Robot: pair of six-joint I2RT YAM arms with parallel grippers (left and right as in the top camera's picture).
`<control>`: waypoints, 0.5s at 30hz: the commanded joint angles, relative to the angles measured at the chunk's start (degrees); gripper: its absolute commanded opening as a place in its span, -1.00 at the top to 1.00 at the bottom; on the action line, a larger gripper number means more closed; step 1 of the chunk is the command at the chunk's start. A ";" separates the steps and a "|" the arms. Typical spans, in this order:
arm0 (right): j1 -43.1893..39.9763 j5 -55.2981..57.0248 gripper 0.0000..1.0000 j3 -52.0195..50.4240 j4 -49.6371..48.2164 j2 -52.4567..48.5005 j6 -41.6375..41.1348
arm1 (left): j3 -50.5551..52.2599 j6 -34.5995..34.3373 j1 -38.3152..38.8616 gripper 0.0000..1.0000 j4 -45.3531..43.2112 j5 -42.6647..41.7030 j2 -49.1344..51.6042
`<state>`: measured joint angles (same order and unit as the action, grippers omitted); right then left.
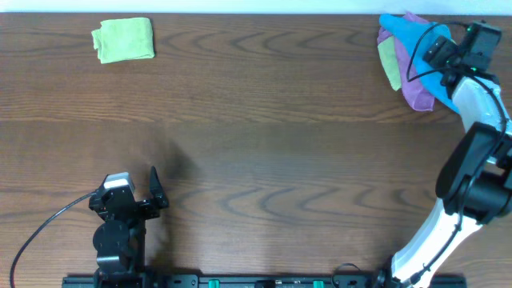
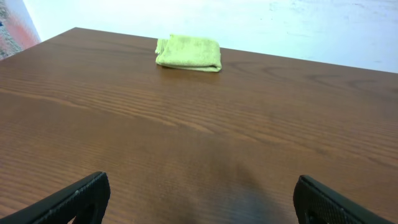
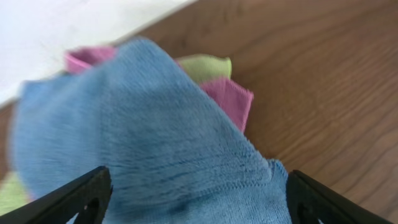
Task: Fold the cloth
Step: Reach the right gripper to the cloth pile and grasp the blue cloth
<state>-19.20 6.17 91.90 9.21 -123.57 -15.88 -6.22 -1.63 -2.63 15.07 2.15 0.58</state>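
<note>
The sky-blue cloth (image 1: 410,34) lies crumpled at the table's far right corner on top of a purple cloth (image 1: 416,92) and a lime-green cloth (image 1: 390,64). In the right wrist view the blue cloth (image 3: 143,112) fills about half the frame, with purple (image 3: 230,96) and green (image 3: 205,65) edges behind it. My right gripper (image 3: 198,175) is open, its fingers spread on either side of the blue cloth; it also shows in the overhead view (image 1: 428,56). My left gripper (image 1: 148,192) is open and empty near the table's front left, over bare wood (image 2: 202,180).
A folded lime-green cloth (image 1: 124,40) lies at the far left, also in the left wrist view (image 2: 188,53). The table's far edge (image 1: 256,14) runs just behind the cloth pile. The brown wooden table (image 1: 280,144) spans the middle.
</note>
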 commanded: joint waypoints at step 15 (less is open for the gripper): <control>3.45 0.90 -0.60 14.08 6.12 -10.23 1.14 | 1.51 0.37 -0.39 -0.91 0.46 0.81 -0.37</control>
<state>-16.69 6.92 104.97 14.66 -132.31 -15.25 -6.22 -1.63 -2.63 15.07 2.15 0.58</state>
